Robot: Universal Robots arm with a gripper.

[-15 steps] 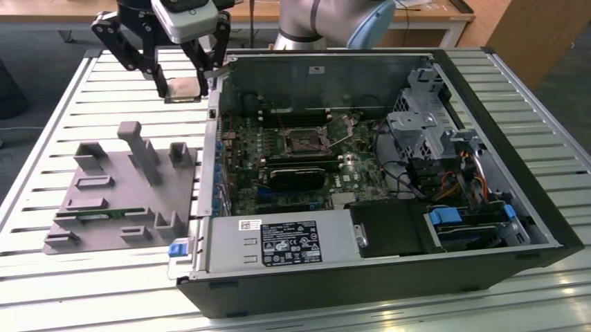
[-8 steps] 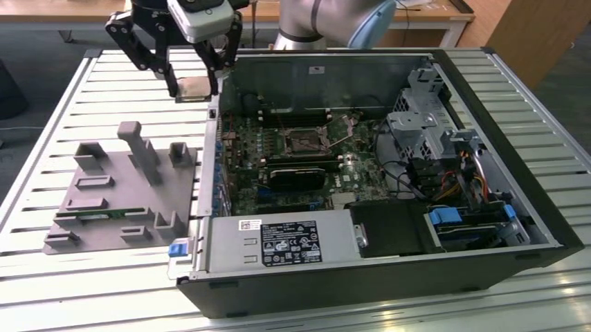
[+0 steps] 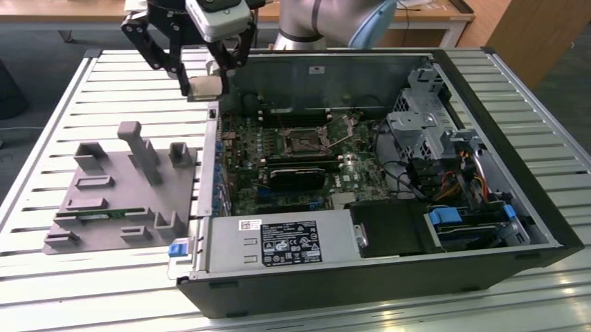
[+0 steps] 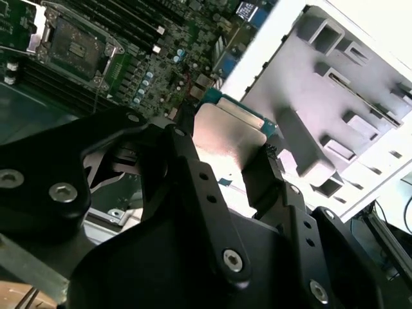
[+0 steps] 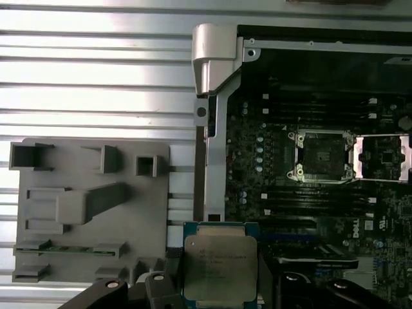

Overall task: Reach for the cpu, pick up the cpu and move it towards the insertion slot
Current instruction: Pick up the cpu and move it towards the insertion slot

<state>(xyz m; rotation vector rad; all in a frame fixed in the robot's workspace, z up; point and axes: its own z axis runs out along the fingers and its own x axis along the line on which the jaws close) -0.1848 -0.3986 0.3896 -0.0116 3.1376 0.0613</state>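
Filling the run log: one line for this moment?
pincer: shut on flat silvery square cpu | cpu: lifted, at case edge | dark square metal-framed insertion slot: empty

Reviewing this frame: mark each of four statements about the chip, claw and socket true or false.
1. The claw is shut on the chip. True.
2. The chip already sits in the socket. False: it hangs outside the computer case, by its wall.
3. The socket is open and empty. True, in the first wrist view.
4. The grey holder tray lies inside the case. False: it lies on the slatted table beside the case.
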